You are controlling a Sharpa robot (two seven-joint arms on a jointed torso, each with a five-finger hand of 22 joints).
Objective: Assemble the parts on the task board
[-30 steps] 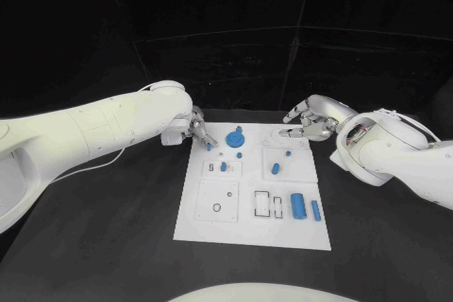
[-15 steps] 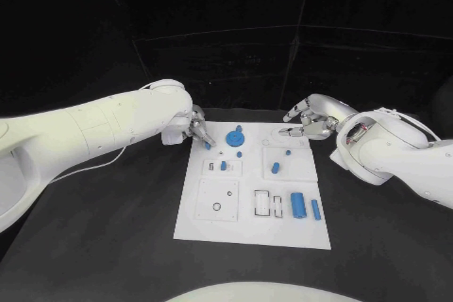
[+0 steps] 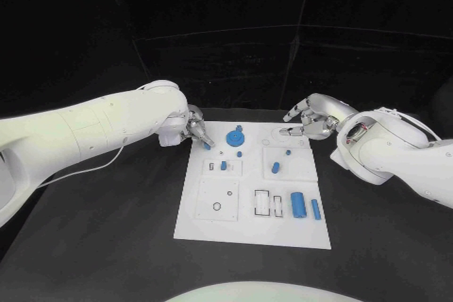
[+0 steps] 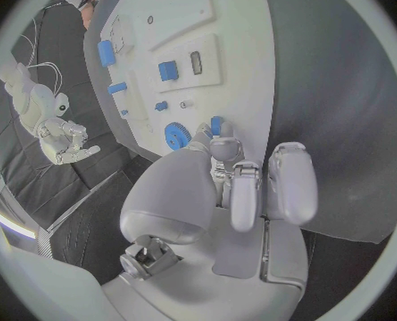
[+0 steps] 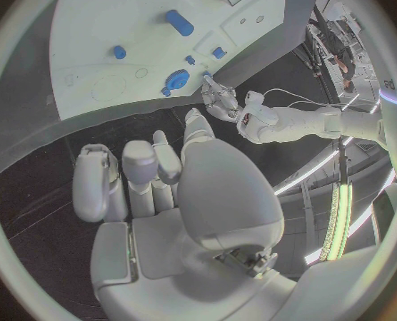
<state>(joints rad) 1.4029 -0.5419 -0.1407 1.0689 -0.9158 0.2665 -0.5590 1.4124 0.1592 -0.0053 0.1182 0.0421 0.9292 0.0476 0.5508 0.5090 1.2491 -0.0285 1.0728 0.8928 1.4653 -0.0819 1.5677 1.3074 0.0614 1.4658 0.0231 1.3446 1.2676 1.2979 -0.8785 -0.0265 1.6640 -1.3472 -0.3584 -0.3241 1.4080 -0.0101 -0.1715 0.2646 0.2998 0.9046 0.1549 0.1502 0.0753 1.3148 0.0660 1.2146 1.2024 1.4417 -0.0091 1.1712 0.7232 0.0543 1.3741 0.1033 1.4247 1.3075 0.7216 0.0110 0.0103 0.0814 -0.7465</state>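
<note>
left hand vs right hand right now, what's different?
The left hand pinches a small blue part at its fingertips over the task board, at its far left corner; the right hand holds nothing. The left hand's fingers are drawn together around the part; the right hand's fingers are apart, hovering by the board's far right corner. Both are silver hands on white arms at the board's far edge.

Flat white plastic task board on the matte black worktop; small blue plastic parts; silver metal fingers.

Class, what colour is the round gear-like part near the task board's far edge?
Blue; the gear-like part shows best in the head view.
</note>
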